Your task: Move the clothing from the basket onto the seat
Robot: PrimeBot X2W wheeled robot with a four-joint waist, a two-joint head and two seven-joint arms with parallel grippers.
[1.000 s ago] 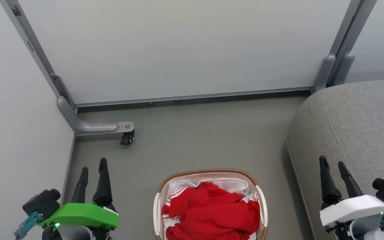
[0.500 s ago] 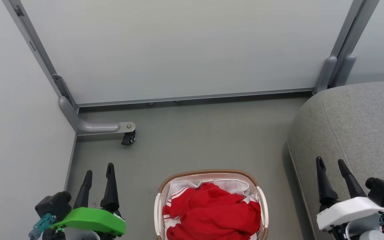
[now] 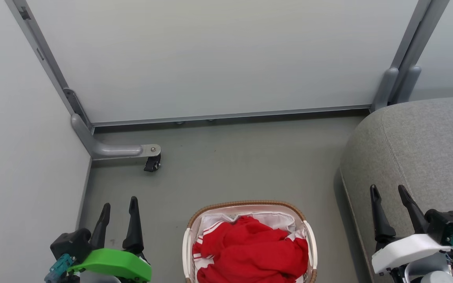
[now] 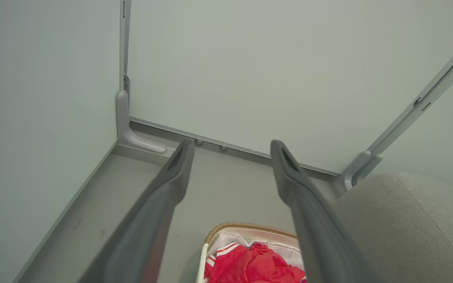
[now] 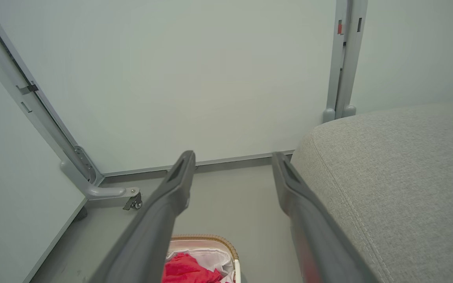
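Lying crumpled in the basket (image 3: 246,203), the red, white-striped clothing (image 3: 250,251) is cut off at the head view's lower edge, while the left end effector (image 3: 120,202) and right end effector (image 3: 388,187) flank the basket, fingers apart.

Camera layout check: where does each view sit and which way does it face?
Head: up top, facing down-forward at basket, clothing, floor; left tool and right tool at the bottom corners.
Left wrist: on left arm, facing along its open tool toward the wall.
Right wrist: on right arm, also toward the wall, tool open, seat alongside.
Shared: all show basket and seat.
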